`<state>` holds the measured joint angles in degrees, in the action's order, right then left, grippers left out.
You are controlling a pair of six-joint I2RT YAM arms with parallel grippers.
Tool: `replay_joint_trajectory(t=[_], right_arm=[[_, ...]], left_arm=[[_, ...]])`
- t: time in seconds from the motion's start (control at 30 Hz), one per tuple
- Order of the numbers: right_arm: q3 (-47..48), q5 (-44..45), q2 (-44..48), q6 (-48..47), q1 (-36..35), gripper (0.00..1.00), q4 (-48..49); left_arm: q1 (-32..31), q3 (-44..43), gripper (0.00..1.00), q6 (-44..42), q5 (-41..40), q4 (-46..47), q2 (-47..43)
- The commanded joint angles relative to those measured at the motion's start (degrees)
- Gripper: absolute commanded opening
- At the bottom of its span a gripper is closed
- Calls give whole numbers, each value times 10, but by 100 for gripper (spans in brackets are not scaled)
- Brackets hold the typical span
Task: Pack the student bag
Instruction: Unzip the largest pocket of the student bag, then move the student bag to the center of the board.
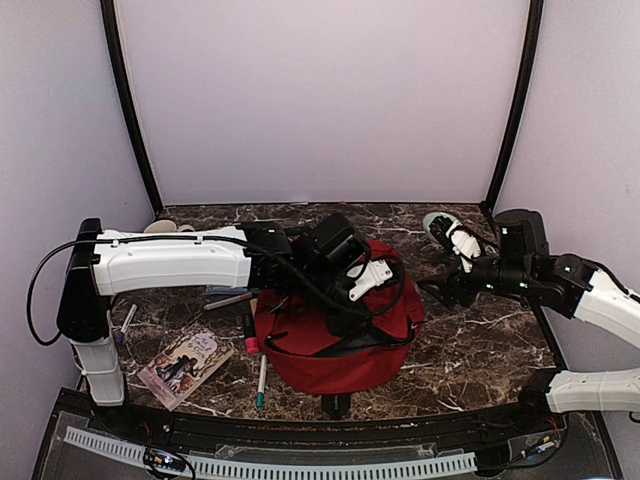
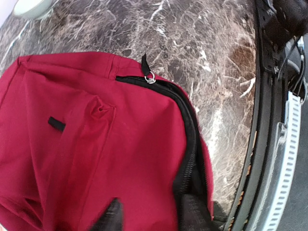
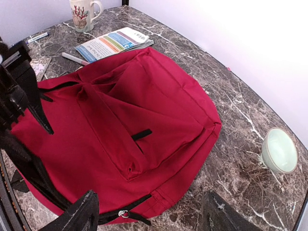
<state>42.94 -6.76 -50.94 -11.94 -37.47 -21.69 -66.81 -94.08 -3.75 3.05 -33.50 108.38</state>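
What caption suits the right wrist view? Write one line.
Red student bag on marble table, with mug, booklet and pale bowl nearby.

This looks like a robotics lab test cell: plain pale lilac wall panels [image 1: 330, 100] close in the upper frame, edged by curved black poles [image 1: 125, 110]. A dark brown marble-patterned tabletop [image 1: 480, 340] carries two white-and-black robot arms [image 1: 170, 262], with a white slotted cable duct [image 1: 300, 467] along the bottom edge.

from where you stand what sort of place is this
Probably a robot test booth staged as a study desk: plain pale walls close round a marble-look table, with a red student bag, pens and a mug.
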Motion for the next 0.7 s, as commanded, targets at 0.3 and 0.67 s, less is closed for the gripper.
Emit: replay_joint_trajectory(t=[0.3, 0.67], right_arm=[[22, -76, -58, 4, 1, 71, 42], [125, 112, -246, 211, -2, 75, 67]], left_arm=[[52, 33, 69, 146, -107, -123, -107], [124, 175, 66, 385, -128, -180, -200]])
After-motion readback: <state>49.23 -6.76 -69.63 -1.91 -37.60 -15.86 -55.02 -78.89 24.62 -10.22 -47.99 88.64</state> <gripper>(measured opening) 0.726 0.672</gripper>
